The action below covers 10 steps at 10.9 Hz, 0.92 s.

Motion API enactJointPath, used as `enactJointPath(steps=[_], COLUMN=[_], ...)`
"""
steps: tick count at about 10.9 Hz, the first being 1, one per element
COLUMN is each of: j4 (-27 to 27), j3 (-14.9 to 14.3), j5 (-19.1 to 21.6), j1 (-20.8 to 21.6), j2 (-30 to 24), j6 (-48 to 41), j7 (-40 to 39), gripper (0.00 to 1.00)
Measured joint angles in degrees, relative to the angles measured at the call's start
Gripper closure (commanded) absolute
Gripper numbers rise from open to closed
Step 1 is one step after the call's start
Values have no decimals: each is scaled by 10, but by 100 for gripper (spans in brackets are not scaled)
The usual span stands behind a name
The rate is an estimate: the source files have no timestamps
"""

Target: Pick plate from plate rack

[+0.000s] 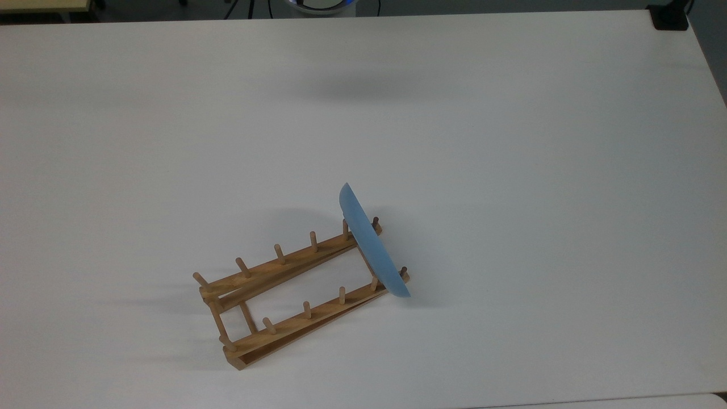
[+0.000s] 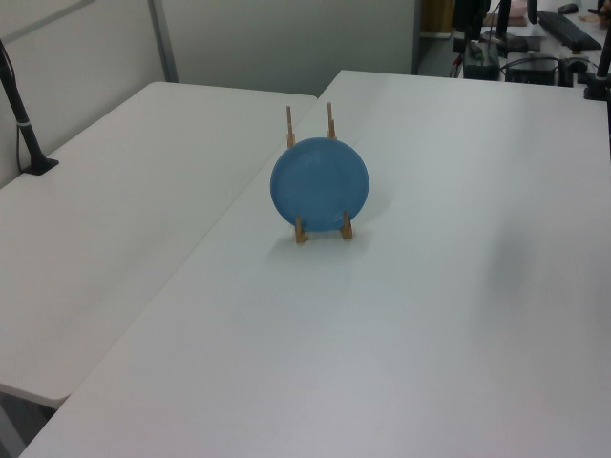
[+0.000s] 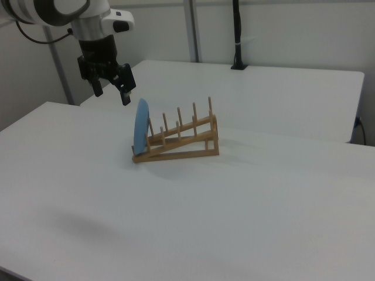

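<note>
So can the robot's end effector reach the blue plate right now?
Probably yes. The end effector hangs open in the air, up and to the right view's left of the plate, with nothing between them. The plate's top edge stands free above the plate rack.

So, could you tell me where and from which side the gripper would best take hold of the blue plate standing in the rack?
Probably the top rim of the plate, taken from above. It stands nearly upright on edge in the end slot at the low end of the plate rack, so pegs flank its lower part while the upper edge is free. The open gripper hangs above it, toward the right view's left.
</note>
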<state>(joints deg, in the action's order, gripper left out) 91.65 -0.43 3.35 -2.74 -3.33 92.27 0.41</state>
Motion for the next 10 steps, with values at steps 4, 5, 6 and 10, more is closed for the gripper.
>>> enactJointPath(steps=[4,5,6,10], j4=[1,1,1,7], j3=[0,-1,-1,5], j5=[0,0,0,-9], j1=[-2,-3,-3,13], j2=[9,11,13,56], j6=[1,1,8,218], j7=[-112,-136,-143,-17], gripper=[0,0,0,0])
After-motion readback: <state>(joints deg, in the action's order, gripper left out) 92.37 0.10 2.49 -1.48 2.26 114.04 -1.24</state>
